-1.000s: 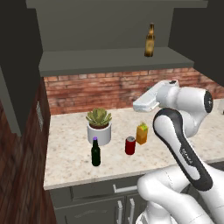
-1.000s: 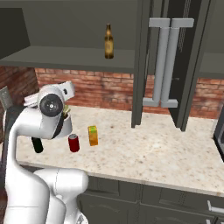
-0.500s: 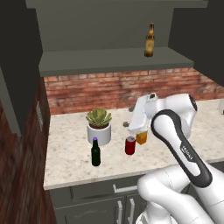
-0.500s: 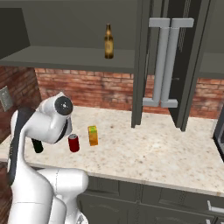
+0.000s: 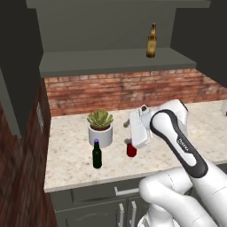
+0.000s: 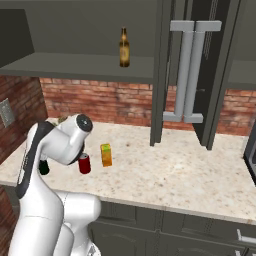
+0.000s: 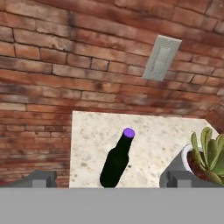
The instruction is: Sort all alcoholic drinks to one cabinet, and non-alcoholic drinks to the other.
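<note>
Hand view: dk green bottle [image 7: 115, 165] w/ purple cap, upright.

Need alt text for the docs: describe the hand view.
A dark green bottle with a purple cap stands on the counter between the open end effector tips, with a potted plant beside it and a brick wall behind.

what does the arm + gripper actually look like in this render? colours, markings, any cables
Glossy white rounded arm with dark grey-black bands at the joints; one dark strip along the link carries small white lettering, too small to read. A round dark cap marks a joint in the right base view. The hand is a white blocky housing. The gripper has two small dark grey square-ended finger tips. No cables visible.
</note>
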Controlling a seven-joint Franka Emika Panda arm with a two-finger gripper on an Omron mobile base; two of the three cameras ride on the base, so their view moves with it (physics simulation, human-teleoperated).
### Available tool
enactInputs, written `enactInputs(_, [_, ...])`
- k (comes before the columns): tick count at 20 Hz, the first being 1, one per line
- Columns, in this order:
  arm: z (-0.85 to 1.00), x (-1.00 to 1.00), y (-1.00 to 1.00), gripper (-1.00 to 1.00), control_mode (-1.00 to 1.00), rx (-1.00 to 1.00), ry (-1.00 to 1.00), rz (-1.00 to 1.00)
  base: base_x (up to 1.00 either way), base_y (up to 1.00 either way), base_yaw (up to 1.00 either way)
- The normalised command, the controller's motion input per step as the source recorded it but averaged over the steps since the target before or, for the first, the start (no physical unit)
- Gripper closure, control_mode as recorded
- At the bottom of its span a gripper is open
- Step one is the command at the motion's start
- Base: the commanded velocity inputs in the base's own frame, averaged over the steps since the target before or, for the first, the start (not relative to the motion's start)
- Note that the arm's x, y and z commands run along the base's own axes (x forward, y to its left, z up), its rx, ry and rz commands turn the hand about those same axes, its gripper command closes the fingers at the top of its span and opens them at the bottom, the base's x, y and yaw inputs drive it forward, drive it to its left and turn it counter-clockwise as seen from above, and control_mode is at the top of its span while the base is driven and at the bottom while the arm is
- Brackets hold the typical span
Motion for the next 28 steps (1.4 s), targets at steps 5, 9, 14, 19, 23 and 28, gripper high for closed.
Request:
enactInputs(5, [-0.53,0.0,0.21,-1.0,-1.0,-0.01,0.0,0.16,0.0,0.0,0.0])
enactInputs(9, [-0.41,0.0,0.13,-1.0,-1.0,0.0,0.0,0.1,0.0,0.0,0.0])
enactInputs(14, [-0.31,0.0,0.13,-1.0,-1.0,0.0,0.04,0.01,0.0,0.0,0.0])
enactInputs(19, [-0.28,0.09,0.19,-1.0,-1.0,-0.03,0.1,0.0,0.0,0.0,0.0])
enactInputs(23, [-0.18,0.17,0.1,-1.0,-1.0,-0.02,0.06,0.0,0.0,0.0,0.0])
enactInputs(28, [-0.14,0.02,0.03,-1.0,-1.0,0.0,0.0,0.0,0.0,0.0,0.0])
